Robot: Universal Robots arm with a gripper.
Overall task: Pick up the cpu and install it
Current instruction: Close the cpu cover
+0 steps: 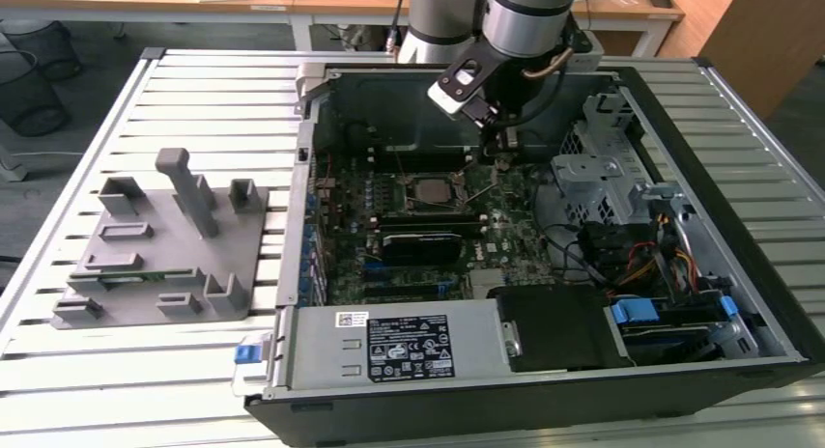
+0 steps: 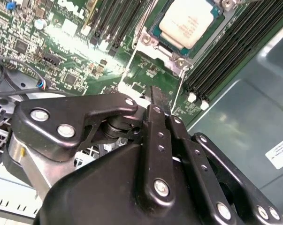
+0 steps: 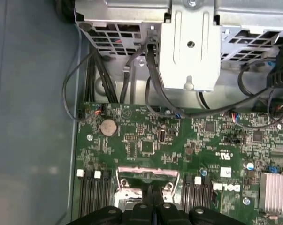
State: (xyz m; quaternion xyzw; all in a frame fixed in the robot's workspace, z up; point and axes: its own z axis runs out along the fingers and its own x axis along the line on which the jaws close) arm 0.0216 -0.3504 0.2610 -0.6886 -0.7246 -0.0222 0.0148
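The cpu [image 2: 186, 21] lies flat in the motherboard socket, its silver top showing inside the metal frame [image 2: 150, 40]; in the exterior view the cpu [image 1: 431, 193] sits mid-board inside the open computer case [image 1: 303, 226]. My gripper [image 1: 500, 151] hangs over the board just to the exterior view's right of the socket. In both wrist views its black fingers [image 2: 160, 122] are pressed together with nothing between them, and the tips [image 3: 153, 201] sit at the edge of the socket frame beside a thin wire lever [image 2: 181, 86].
A grey plastic fixture tray [image 1: 168, 245] stands on the slatted table at the exterior view's left. Inside the case are a metal drive cage [image 1: 606, 178], loose cables [image 3: 150, 89], memory slots [image 2: 225, 56] and a power supply [image 1: 386, 347] at the front.
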